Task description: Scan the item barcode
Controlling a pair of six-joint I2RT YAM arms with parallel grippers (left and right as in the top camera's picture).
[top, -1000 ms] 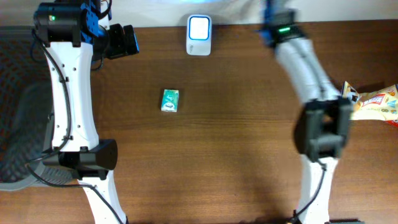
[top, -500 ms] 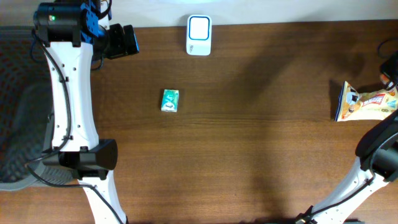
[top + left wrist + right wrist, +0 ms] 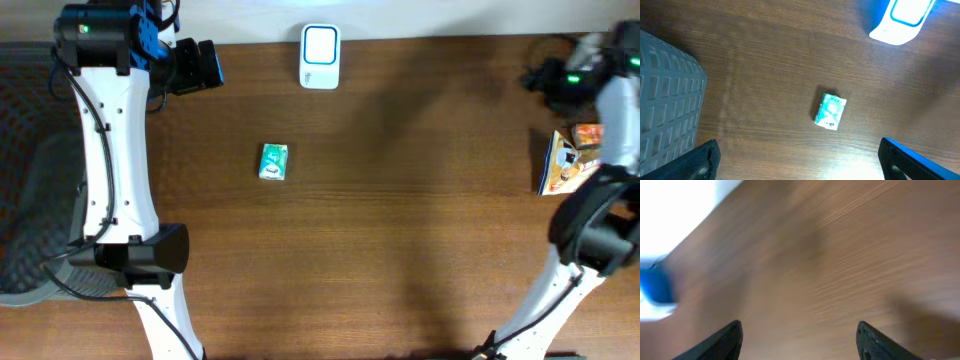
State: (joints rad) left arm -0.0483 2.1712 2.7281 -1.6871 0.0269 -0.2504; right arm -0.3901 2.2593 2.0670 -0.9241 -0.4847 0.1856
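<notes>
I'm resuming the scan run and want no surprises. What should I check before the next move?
1. Left pincer open and empty: ok.
2. Right pincer open, nothing between its fingers: ok.
3. Green packet lying flat on the table, apart from both arms: ok.
4. Scanner at the far edge, nothing covering it: ok.
5. Barcode side of the green packet: cannot tell, print too small.
6. Snack bag clear of the right arm: not ok, the arm overlaps it in the overhead view.
</notes>
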